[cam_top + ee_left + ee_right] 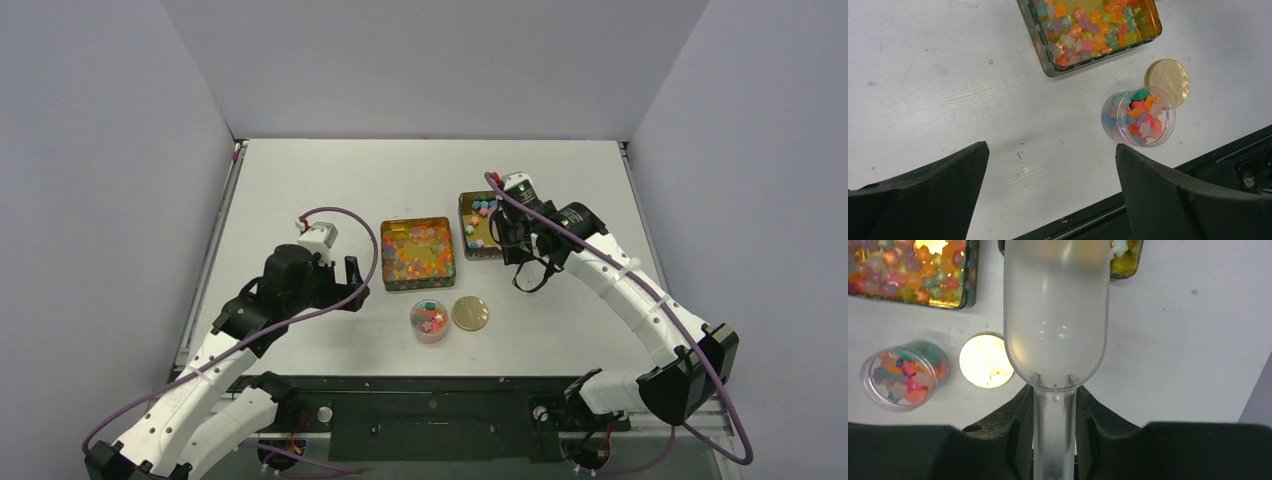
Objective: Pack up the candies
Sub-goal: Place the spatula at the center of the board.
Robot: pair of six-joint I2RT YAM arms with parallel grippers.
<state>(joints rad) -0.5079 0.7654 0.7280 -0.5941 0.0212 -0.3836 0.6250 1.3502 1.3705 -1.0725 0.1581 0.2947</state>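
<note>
White table (300,190) boxed in by pale grey walls at the back and on both sides, black rail (430,400) along the near edge. Widest stretch of open surface on the left, between the left wall and the big square tray (384,255). Narrower strip behind both trays, another to the right of the small tray (462,215) (tight there, with the right arm arched over it).

Candies (1088,30) heaped in the big tray at centre, a jumble of orange, pink, green and yellow. More in the small tray just to its right, and more filling the clear jar (429,320) nearer the rail. Little star-like lumps lying every which way, no shared direction to call.

Jar upright, mouth open, gold lid (470,313) flat on the table just beside it on the right.

Left gripper (1050,150) spread wide, holding nothing, hovering over bare table to the left of jar and big tray.

Right gripper (1054,402) pinched narrow on the handle of a clear plastic scoop (1055,315). Long axis of the scoop running straight out from the fingers, bowl out ahead, towards the small tray.

Any lettering on lid or trays too small to tell.
</note>
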